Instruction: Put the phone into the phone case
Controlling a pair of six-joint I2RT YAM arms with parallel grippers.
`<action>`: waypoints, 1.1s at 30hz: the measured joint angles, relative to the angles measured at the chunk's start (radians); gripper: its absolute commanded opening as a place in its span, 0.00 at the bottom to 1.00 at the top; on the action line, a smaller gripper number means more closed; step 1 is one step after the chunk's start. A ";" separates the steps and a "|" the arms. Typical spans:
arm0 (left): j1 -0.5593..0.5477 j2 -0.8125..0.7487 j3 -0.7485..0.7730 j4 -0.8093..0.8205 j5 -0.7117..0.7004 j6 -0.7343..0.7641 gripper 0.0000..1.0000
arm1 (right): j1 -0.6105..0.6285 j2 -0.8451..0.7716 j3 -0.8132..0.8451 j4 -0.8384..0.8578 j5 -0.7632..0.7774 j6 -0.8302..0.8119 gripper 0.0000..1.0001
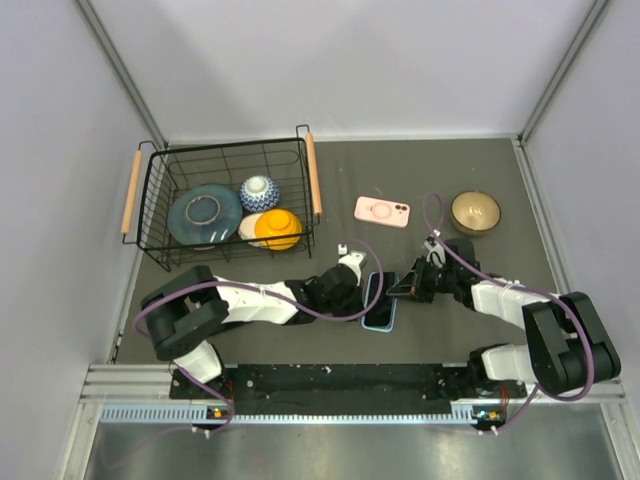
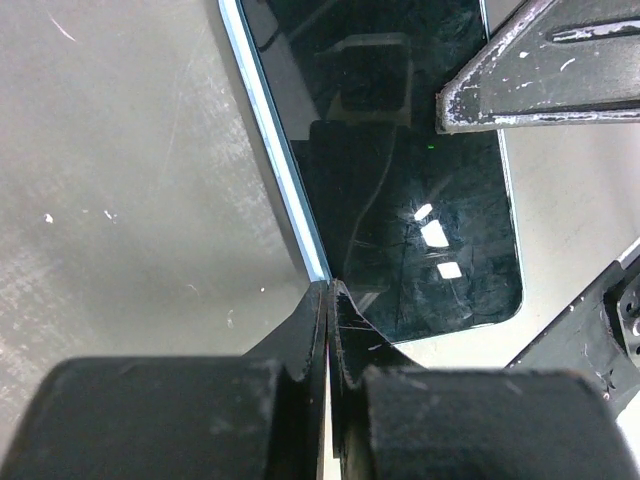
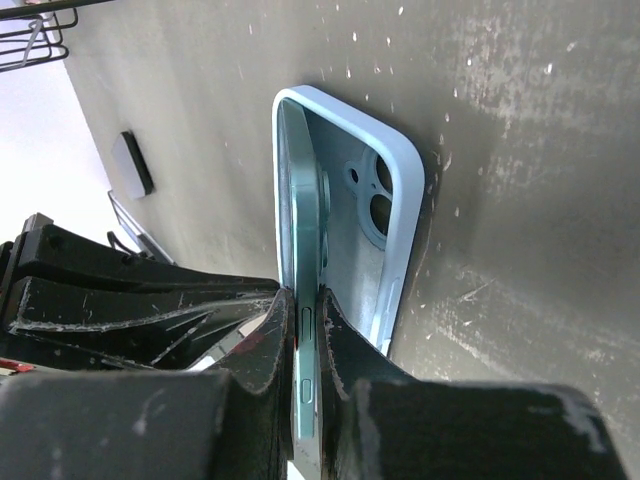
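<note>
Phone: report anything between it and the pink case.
The phone, pinched edge-on in the right pincer, sits partly inside the blue case, whose rim wraps its far end. It must come clear of that first. The mat towards the pink case looks bare.

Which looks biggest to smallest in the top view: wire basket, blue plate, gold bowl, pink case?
1. wire basket
2. blue plate, lying inside the basket
3. gold bowl and pink case: these look about alike. The case is longer and the bowl rounder, so I won't rank them.
</note>
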 measured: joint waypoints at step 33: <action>-0.021 0.030 0.080 -0.165 -0.085 -0.003 0.00 | -0.020 0.112 -0.058 0.214 -0.090 0.018 0.00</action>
